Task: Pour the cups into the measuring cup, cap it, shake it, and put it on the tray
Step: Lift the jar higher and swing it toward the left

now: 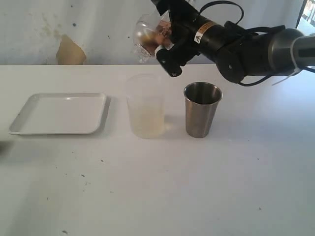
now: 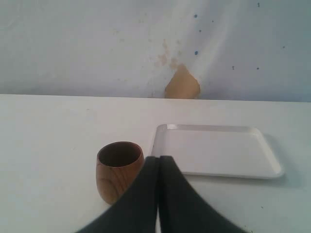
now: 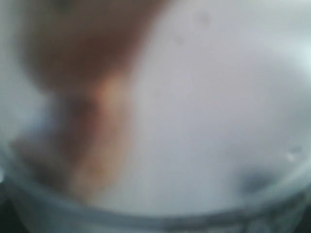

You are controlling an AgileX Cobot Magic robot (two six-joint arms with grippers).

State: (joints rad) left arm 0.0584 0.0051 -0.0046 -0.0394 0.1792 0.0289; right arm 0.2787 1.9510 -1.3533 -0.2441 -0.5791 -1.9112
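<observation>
1. Right gripper [image 1: 162, 42]: clamped on the measuring cup [image 1: 143, 37]. The cup is raised well above the counter [image 1: 172, 187] and tipped onto its side. A brown tint shows through its clear wall; whether that is contents or the gripper behind it cannot be told.
2. Right wrist view: blurred. It shows only a clear rim close to the lens and a brown smear.
3. Frosted cup [image 1: 145, 108]: upright at mid-counter, below the raised measuring cup and apart from it.
4. Steel tumbler [image 1: 202, 110]: upright, mouth open, just beside the frosted cup on the side away from the tray.
5. Tray [image 1: 59, 114]: flat on the counter toward its left edge in the exterior view, well apart from the frosted cup.
6. Left gripper [image 2: 158, 165]: fingers pressed together with nothing between them.
7. Wooden cup [image 2: 119, 170]: upright on the counter, near one short end of the tray but apart from it. It is close to the left gripper; contact cannot be told.
</observation>
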